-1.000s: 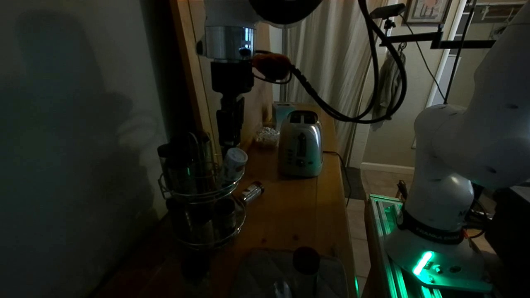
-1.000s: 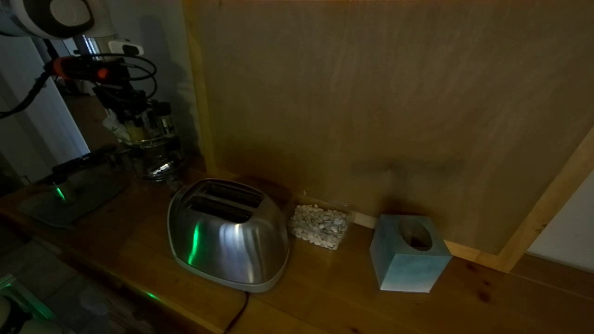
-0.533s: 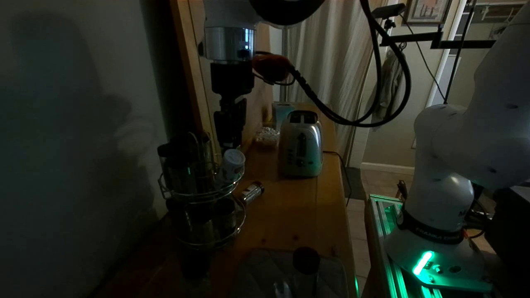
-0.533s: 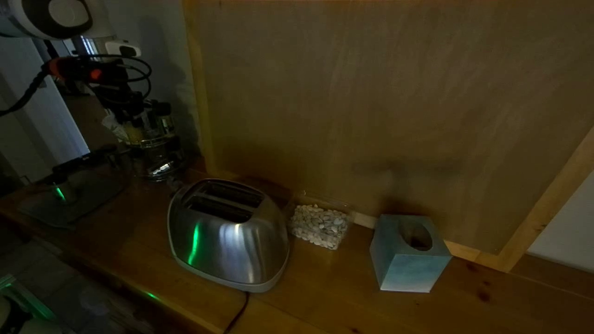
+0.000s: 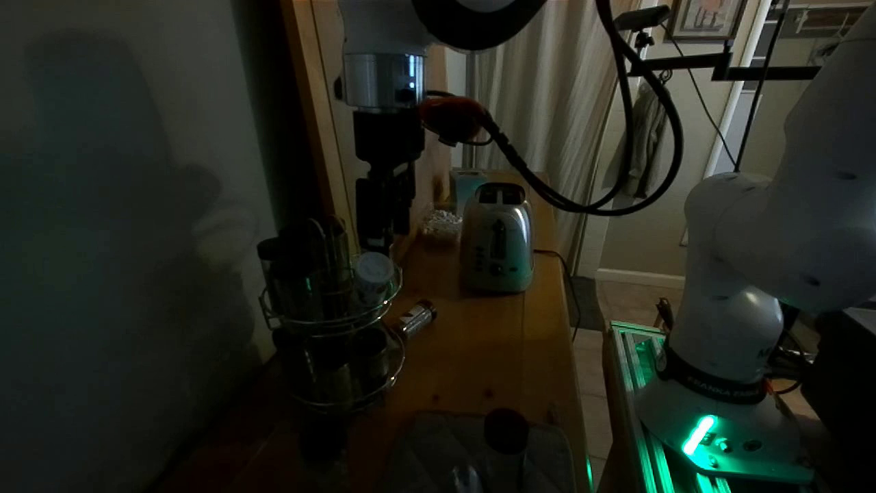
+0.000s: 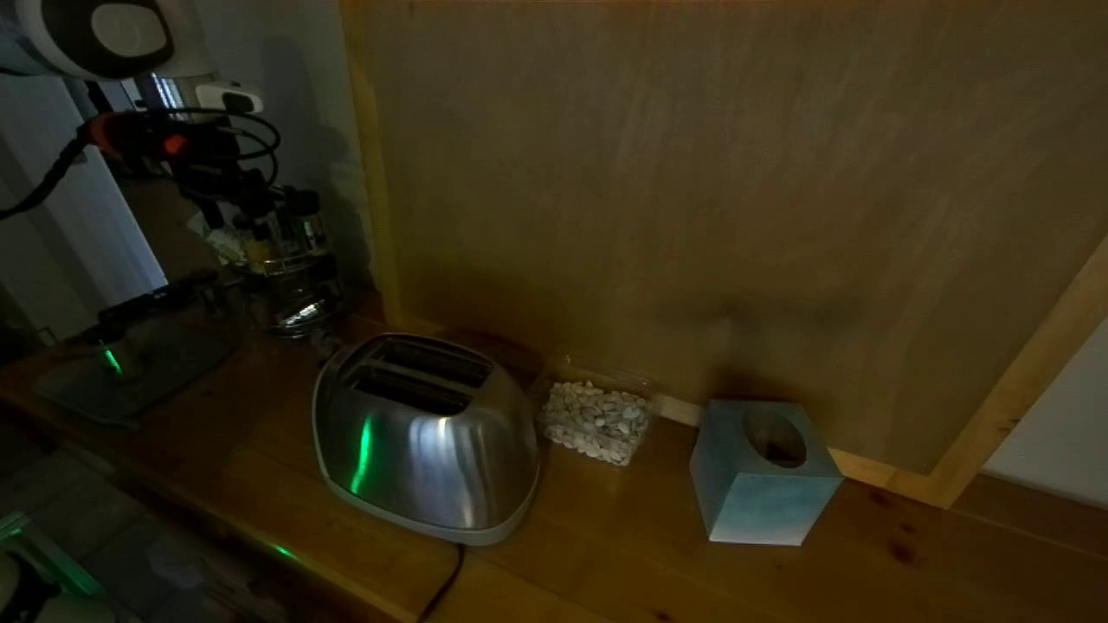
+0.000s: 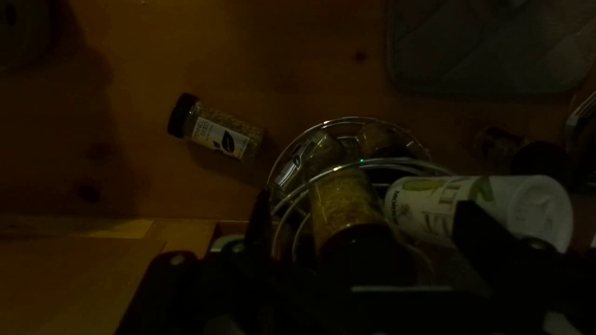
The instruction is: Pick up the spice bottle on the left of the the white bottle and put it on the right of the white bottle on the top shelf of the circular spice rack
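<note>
Dim light covers a wooden table (image 6: 623, 554) in front of a broad wooden board (image 6: 710, 190). On it a steel toaster (image 6: 433, 472), a clear box (image 6: 613, 378) of pale pebbles (image 6: 597, 417) and a blue cube (image 6: 762, 506) with an oval opening stand apart from the circular spice rack (image 7: 396, 161). On the rack's top shelf the white bottle (image 7: 493, 196) stands tilted, and just beside it is the spice bottle (image 7: 347, 200), dark-capped, with yellowish contents. Wide apart, the fingers (image 7: 478, 232) hang one to either side of the spice bottle; in the wrist view one of them hides part of the white bottle, and whether it touches there cannot be told. On the table, just beside the rack, a jar labelled fennel seed (image 7: 223, 132) lies on its side, well apart from a quilted mat (image 7: 489, 51)
</note>
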### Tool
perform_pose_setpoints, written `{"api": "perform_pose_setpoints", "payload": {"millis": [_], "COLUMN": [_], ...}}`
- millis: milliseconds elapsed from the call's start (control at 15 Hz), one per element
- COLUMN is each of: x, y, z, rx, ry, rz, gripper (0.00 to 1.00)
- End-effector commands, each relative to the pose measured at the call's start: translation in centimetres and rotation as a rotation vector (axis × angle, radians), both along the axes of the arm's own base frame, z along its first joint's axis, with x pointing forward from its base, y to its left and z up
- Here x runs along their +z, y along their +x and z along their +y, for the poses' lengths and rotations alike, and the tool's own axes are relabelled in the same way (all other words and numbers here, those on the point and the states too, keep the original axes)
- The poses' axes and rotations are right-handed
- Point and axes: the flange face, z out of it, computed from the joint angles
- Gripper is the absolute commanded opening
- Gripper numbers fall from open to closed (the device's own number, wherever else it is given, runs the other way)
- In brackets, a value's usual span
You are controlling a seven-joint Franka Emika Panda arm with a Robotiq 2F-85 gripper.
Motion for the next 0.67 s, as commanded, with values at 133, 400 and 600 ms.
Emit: {"api": "perform_pose_setpoints", "payload": {"millis": [133, 400, 600], "x": [0.5, 1.6, 3.0], "y": [-0.3, -0.2, -0.4], "z": [-0.9, -1.1, -0.9], "rx": [-0.042, -0.048, -0.04], "ry": [-0.002, 0.007, 0.015], "rz": [-0.019, -0.046, -0.069], "gripper": [1.0, 1.0, 1.0]}}
